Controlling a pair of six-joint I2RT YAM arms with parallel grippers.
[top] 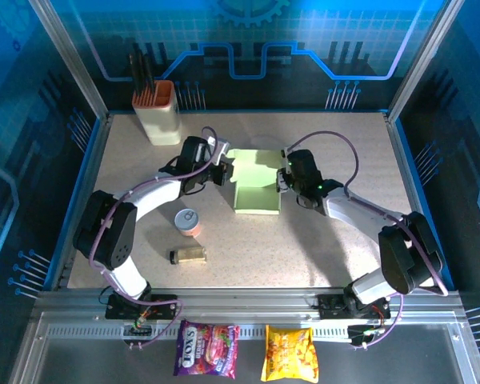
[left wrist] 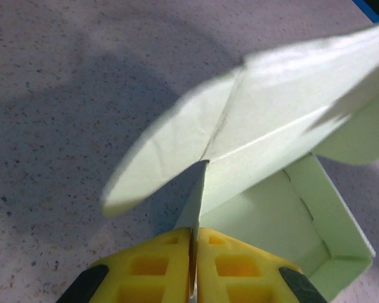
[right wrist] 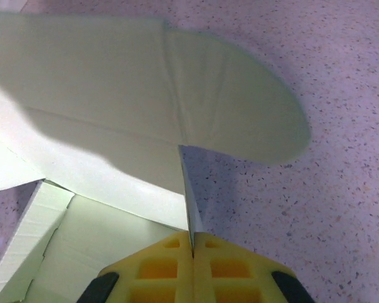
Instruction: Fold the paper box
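Fingers (left wrist: 158, 268) of each gripper clamp a side flap of the box (top: 256, 190) (left gripper (left wrist: 193, 238) left, right gripper (right wrist: 192, 243) right), which lies between them.

one word reads clearly: "fox's", in white capitals across the upper part of a glossy purple sweets bag (top: 207, 350). the bag lies on the grey metal ledge in front of the arm bases, at the bottom edge of the top view. below the word the bag shows a picture of red fruit, and the smaller print there is too fine to read. just beside it on the right lies a yellow snack bag (top: 289, 354) with orange and red print, its lettering too blurred to make out. the blue back wall carries a gear-shaped emblem (top: 252, 10) at its top centre, without letters.
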